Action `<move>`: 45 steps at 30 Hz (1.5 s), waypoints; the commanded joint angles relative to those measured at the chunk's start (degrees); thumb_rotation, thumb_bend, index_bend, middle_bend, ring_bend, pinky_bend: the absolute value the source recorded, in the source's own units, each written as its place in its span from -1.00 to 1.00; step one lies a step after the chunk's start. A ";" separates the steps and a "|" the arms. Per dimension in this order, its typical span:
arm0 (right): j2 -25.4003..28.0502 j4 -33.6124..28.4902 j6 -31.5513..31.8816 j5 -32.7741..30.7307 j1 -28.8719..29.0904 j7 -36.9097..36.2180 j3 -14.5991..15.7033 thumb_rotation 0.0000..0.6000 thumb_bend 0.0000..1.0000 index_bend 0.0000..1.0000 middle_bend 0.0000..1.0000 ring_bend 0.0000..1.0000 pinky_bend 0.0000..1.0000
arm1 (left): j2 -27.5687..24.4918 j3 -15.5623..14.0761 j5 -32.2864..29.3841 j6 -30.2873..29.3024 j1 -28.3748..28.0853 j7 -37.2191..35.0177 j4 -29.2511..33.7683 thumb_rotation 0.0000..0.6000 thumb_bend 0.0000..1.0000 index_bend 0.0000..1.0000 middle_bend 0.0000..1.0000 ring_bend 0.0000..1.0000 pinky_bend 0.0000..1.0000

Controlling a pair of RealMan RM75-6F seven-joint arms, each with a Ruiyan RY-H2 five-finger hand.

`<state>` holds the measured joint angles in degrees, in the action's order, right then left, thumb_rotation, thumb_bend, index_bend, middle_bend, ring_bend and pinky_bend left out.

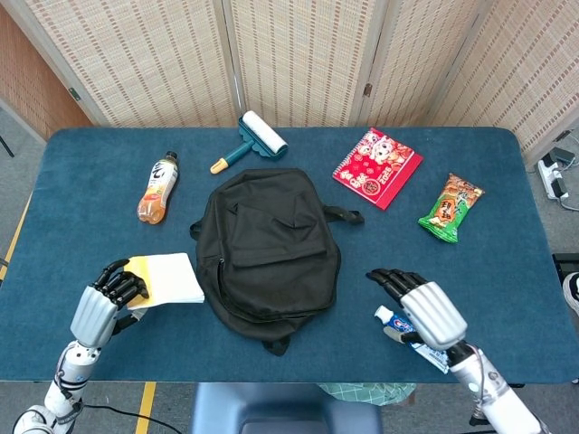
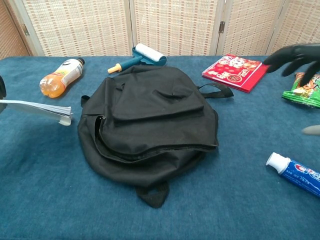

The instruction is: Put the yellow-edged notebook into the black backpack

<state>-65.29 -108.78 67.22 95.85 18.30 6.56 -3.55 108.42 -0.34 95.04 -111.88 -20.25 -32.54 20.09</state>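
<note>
Left hand [image 1: 101, 301] has its dark fingers [image 1: 123, 284] curled over the near-left edge of the yellow-edged notebook [image 1: 167, 278], gripping it; in the chest view the notebook [image 2: 37, 107] shows edge-on, lifted off the blue surface [image 1: 81, 190] with its free corner drooping, just left of the black backpack [image 1: 269, 252] and not touching it. Right hand [image 1: 422, 306] hangs palm down with fingers [image 1: 392, 279] extended, holding nothing, over the toothpaste tube [image 1: 418, 342] at the near-right; in the chest view its fingertips [image 2: 295, 55] come in at the right edge in front of the red booklet. Backpack lies flat mid-surface, front pocket up, main zipper partly open along its left side, strap loop at the near end. Beyond it: lint roller [image 1: 251, 139] with teal handle at the far edge, orange drink bottle [image 1: 157, 189] on its side to the far left, red booklet [image 1: 376, 167] to the far right, green snack packet [image 1: 451, 209] further right. Woven screen panels [image 1: 308, 54] stand behind the surface.
</note>
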 commanded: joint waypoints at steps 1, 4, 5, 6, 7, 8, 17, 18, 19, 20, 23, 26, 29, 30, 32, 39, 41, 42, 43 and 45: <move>-4.17 -0.22 -6.58 -4.81 5.19 2.25 -2.56 1.00 -0.59 -0.56 -0.52 -0.52 -0.34 | -0.21 0.20 0.32 -1.87 -0.13 0.06 0.37 1.00 0.01 0.46 0.17 -0.05 -0.41; -6.77 0.60 -10.44 -8.64 8.16 3.36 -4.09 1.00 -0.56 -0.53 -0.50 -0.51 -0.34 | -0.35 0.48 0.35 -3.27 -0.27 0.05 0.59 1.00 0.01 0.46 0.18 -0.04 -0.41; -7.99 1.16 -11.92 -10.47 9.45 3.88 -4.84 1.00 -0.54 -0.52 -0.49 -0.51 -0.34 | -0.42 0.64 0.32 -3.71 -0.37 0.02 0.70 1.00 0.01 0.46 0.18 -0.04 -0.41; -8.91 1.66 -13.01 -11.89 10.41 4.30 -5.38 1.00 -0.52 -0.51 -0.49 -0.51 -0.34 | -0.48 0.73 0.32 -4.00 -0.46 0.09 0.74 1.00 0.01 0.46 0.18 -0.04 -0.41; -9.85 2.20 -14.03 -13.31 11.35 4.70 -5.90 1.00 -0.51 -0.50 -0.49 -0.50 -0.34 | -0.54 0.83 0.32 -4.32 -0.56 0.17 0.77 1.00 0.01 0.46 0.18 -0.04 -0.41; -11.10 3.00 -15.28 -15.18 12.58 5.33 -6.53 1.00 -0.51 -0.49 -0.49 -0.50 -0.34 | -0.63 0.94 0.32 -4.69 -0.68 0.16 0.90 1.00 0.01 0.47 0.18 -0.04 -0.41; -17.39 6.47 -21.24 -25.27 19.72 11.27 -7.81 1.00 -0.51 -0.46 -0.47 -0.48 -0.33 | -1.64 1.70 0.48 -7.49 -1.41 0.32 3.23 1.00 0.00 0.46 0.18 -0.04 -0.41; -18.12 7.00 -21.39 -26.26 20.46 12.40 -7.72 1.00 -0.51 -0.46 -0.47 -0.48 -0.33 | -1.80 1.69 0.63 -7.79 -1.52 0.66 3.65 1.00 0.00 0.46 0.18 -0.04 -0.41; -18.87 7.49 -21.53 -27.32 21.16 13.32 -7.68 1.00 -0.51 -0.46 -0.47 -0.48 -0.33 | -1.93 1.70 0.78 -8.13 -1.65 0.95 4.11 1.00 0.00 0.46 0.18 -0.04 -0.41; -19.22 7.71 -21.59 -27.89 21.48 13.69 -7.67 1.00 -0.51 -0.45 -0.47 -0.48 -0.33 | -1.99 1.68 0.87 -8.24 -1.71 1.06 4.33 1.00 0.00 0.47 0.18 -0.04 -0.42; -20.85 8.80 -22.01 -30.85 23.21 15.42 -7.51 1.00 -0.51 -0.42 -0.46 -0.46 -0.33 | -2.26 1.49 1.33 -8.51 -1.91 1.77 5.30 1.00 0.00 0.46 0.18 -0.04 -0.42; -21.99 9.76 -22.44 -33.58 24.93 17.32 -7.30 1.00 -0.51 -0.41 -0.45 -0.46 -0.33 | -2.40 1.39 1.55 -8.52 -1.92 2.22 5.86 1.00 0.00 0.46 0.18 -0.04 -0.42; -22.99 10.66 -22.48 -35.83 26.37 18.53 -7.37 1.00 -0.51 -0.40 -0.45 -0.45 -0.33 | -2.48 1.44 1.55 -8.54 -1.80 2.36 6.24 1.00 0.00 0.46 0.18 -0.04 -0.42; -23.37 11.07 -22.49 -36.81 26.99 19.02 -7.38 1.00 -0.50 -0.40 -0.44 -0.45 -0.33 | -2.52 1.45 1.54 -8.50 -1.73 2.37 6.34 1.00 0.00 0.47 0.18 -0.04 -0.42; -23.91 11.68 -22.49 -38.24 27.89 19.64 -7.42 1.00 -0.50 -0.40 -0.44 -0.45 -0.33 | -2.54 1.49 1.51 -8.48 -1.62 2.29 6.44 1.00 0.00 0.46 0.18 -0.04 -0.42; -25.84 14.81 -22.76 -44.08 31.61 22.41 -7.26 1.00 -0.36 -0.31 -0.44 -0.43 -0.33 | -2.44 1.70 1.48 -8.50 -1.51 2.06 6.42 1.00 0.00 0.47 0.18 -0.04 -0.42; -26.39 15.51 -22.70 -46.18 32.73 23.33 -7.16 1.00 -0.22 -0.20 -0.43 -0.42 -0.33 | -2.45 1.84 1.41 -8.43 -1.56 1.87 6.46 1.00 0.00 0.47 0.18 -0.04 -0.42; -26.58 15.66 -22.66 -47.14 33.18 23.64 -7.15 1.00 -0.18 -0.16 -0.43 -0.41 -0.32 | -2.47 1.90 1.38 -8.43 -1.56 1.76 6.48 1.00 0.00 0.47 0.18 -0.04 -0.42; -26.73 15.73 -22.58 -48.04 33.58 23.84 -7.18 1.00 -0.09 -0.10 -0.42 -0.40 -0.32 | -2.49 1.94 1.35 -8.42 -1.56 1.66 6.52 1.00 0.00 0.47 0.18 -0.04 -0.42; -26.86 15.59 -22.35 -49.58 34.35 24.10 -7.18 1.00 0.04 0.00 -0.42 -0.39 -0.31 | -2.54 2.00 1.36 -8.52 -1.53 1.47 6.60 1.00 0.00 0.47 0.18 -0.04 -0.42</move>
<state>-91.78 -93.42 44.70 47.35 51.83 30.13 -10.77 105.89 1.65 96.40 -120.39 -21.78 -31.07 26.68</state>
